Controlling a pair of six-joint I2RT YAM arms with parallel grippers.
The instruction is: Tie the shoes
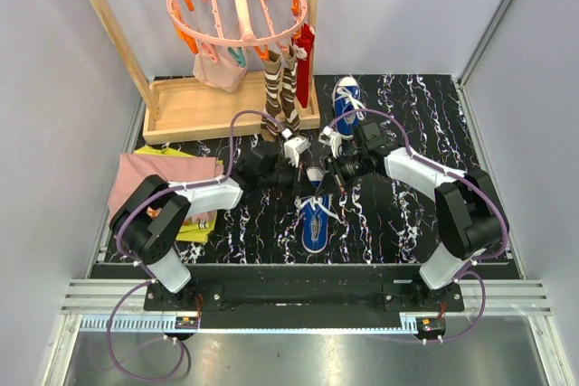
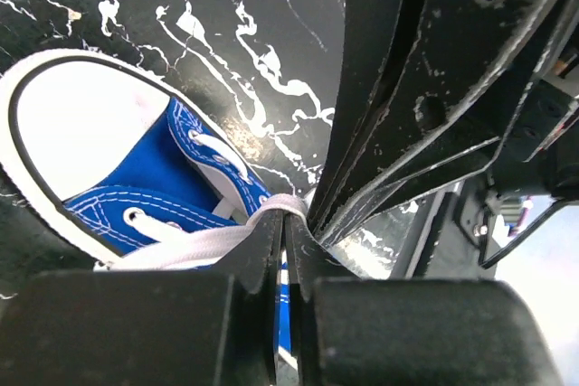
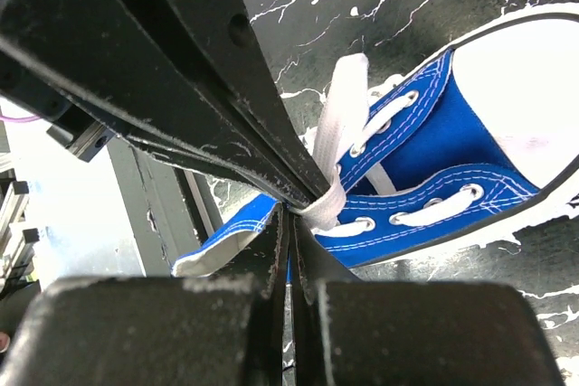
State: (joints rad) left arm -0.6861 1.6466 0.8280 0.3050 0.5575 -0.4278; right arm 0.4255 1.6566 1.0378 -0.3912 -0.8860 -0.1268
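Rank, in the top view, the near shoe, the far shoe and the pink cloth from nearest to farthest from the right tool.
1. Near shoe, right beside the right tool, toward the bases.
2. Far shoe, behind it.
3. Pink cloth, far left.

Left hand (image 2: 286, 234) tight on white lace (image 2: 194, 243)

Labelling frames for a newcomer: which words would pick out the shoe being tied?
On the black marbled mat, look to the middle. The blue sneaker there, unlike the other sneaker by the wooden rack, has its laces pinched by the left gripper and right gripper.
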